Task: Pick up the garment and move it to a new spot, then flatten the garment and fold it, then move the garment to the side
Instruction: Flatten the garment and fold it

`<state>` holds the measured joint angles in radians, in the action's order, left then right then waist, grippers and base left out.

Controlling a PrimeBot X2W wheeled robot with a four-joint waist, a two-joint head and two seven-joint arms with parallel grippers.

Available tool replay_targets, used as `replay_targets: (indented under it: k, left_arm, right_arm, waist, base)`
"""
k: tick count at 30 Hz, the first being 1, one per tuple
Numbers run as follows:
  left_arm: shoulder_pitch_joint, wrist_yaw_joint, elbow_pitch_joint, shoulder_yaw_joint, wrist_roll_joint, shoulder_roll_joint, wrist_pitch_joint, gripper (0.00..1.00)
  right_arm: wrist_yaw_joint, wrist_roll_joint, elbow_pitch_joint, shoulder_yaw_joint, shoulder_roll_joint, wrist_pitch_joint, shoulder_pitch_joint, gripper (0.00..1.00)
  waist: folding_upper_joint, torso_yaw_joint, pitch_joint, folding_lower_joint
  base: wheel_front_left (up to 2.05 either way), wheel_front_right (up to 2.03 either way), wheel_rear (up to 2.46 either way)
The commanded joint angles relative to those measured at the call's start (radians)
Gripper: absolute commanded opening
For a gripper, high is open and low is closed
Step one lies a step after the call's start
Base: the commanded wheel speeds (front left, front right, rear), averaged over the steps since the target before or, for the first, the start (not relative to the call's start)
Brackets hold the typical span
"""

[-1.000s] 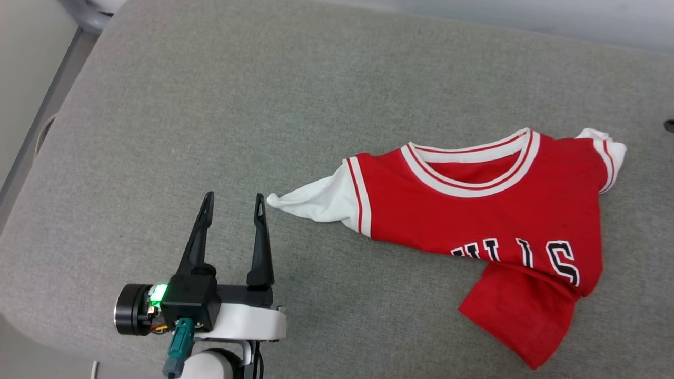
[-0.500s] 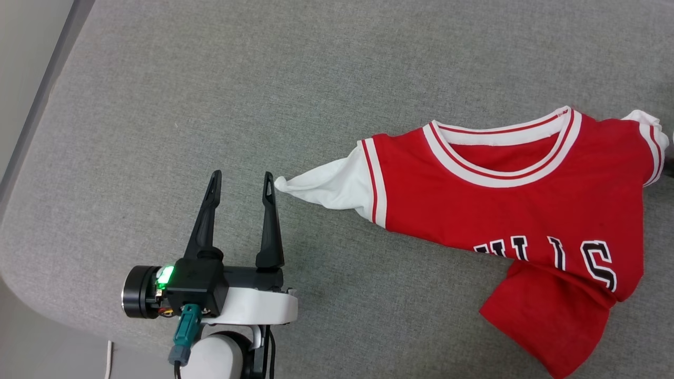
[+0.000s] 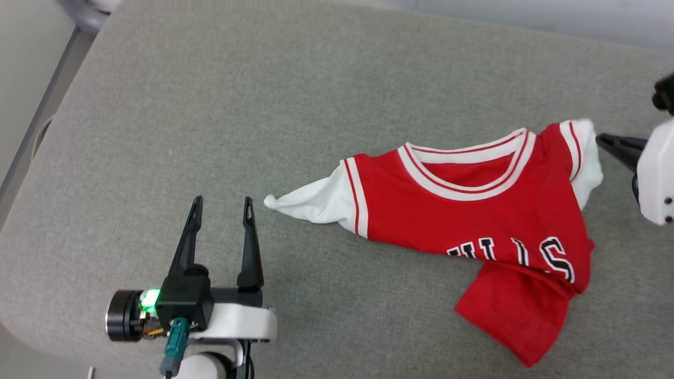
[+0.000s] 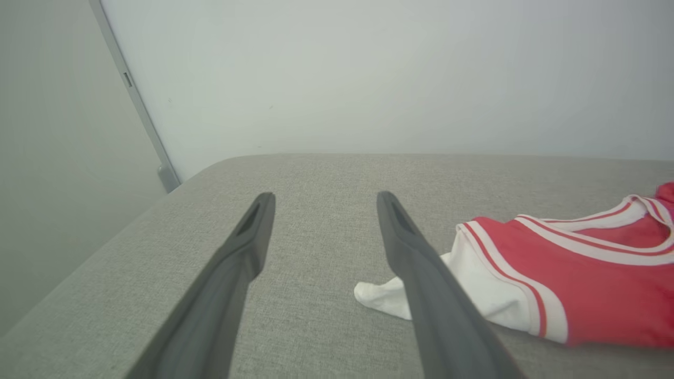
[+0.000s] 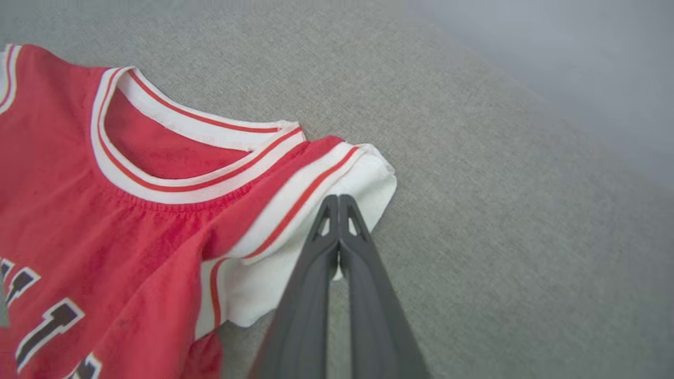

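The right gripper (image 5: 338, 197) pinches a white sleeve (image 5: 368, 181) of the red cloth jersey shirt (image 3: 463, 221), likely to lift it. The left gripper (image 3: 222, 200) sits open and empty by the other sleeve (image 3: 310, 200).

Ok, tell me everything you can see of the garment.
The garment is a red jersey-style T-shirt of soft knit, with short white sleeves, red-and-white striped neck and armhole trim and black, white-outlined lettering. It lies front up and crumpled on the grey padded surface, its lower part folded askew. One sleeve stretches to a point towards the left gripper, untouched; the right gripper has its jaws shut on the other.
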<state>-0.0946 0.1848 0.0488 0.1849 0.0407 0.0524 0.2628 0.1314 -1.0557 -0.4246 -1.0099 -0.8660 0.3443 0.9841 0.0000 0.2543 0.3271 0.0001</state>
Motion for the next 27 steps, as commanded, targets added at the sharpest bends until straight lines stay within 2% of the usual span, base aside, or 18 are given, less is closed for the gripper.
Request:
replay_targets:
  k: [1, 9, 13, 18, 19, 20, 27]
  left_arm:
    - [0.023, -0.004, -0.002, -0.010, -0.006, 0.005, 0.003, 1.00]
    - [0.106, -0.013, -0.002, -0.051, -0.018, 0.021, 0.003, 1.00]
    - [0.132, -0.016, 0.003, -0.069, -0.020, 0.025, 0.003, 1.00]
    - [0.154, -0.025, 0.004, -0.081, -0.021, 0.027, 0.003, 1.00]
    - [0.154, -0.024, 0.004, -0.082, -0.021, 0.027, 0.003, 1.00]
    - [0.156, -0.024, 0.005, -0.085, -0.021, 0.027, 0.003, 1.00]
    - [0.166, -0.031, 0.003, -0.085, -0.028, 0.023, 0.003, 1.00]
  right_arm:
    - [-0.001, 0.003, 0.025, 0.009, -0.017, -0.037, -0.049, 0.00]
    - [-0.001, -0.032, 0.083, 0.121, -0.100, -0.217, -0.313, 0.00]
    - [-0.001, -0.068, 0.096, 0.197, -0.128, -0.268, -0.450, 0.00]
    - [-0.001, -0.086, 0.098, 0.325, -0.134, -0.374, -0.576, 0.00]
    - [-0.001, -0.076, 0.091, 0.353, -0.129, -0.398, -0.595, 0.74]
    - [-0.001, -0.059, 0.087, 0.379, -0.121, -0.426, -0.612, 1.00]
    - [-0.001, 0.059, 0.094, 0.535, -0.034, -0.510, -0.689, 1.00]
  waist:
    - [0.0000, -0.038, -0.053, -0.0001]
    - [0.0000, -0.117, -0.153, -0.0001]
    - [0.0000, -0.151, -0.181, -0.0001]
    - [0.0000, -0.174, -0.198, -0.0001]
    - [0.0000, -0.176, -0.200, -0.0001]
    - [0.0000, -0.180, -0.202, -0.0001]
    - [0.0000, -0.184, -0.210, -0.0001]
  base:
    - [0.00, 0.00, 0.00]
    - [0.00, 0.00, 0.00]
    - [0.00, 0.00, 0.00]
    - [0.00, 0.00, 0.00]
    - [0.00, 0.00, 0.00]
    - [0.00, 0.00, 0.00]
    - [0.00, 0.00, 0.00]
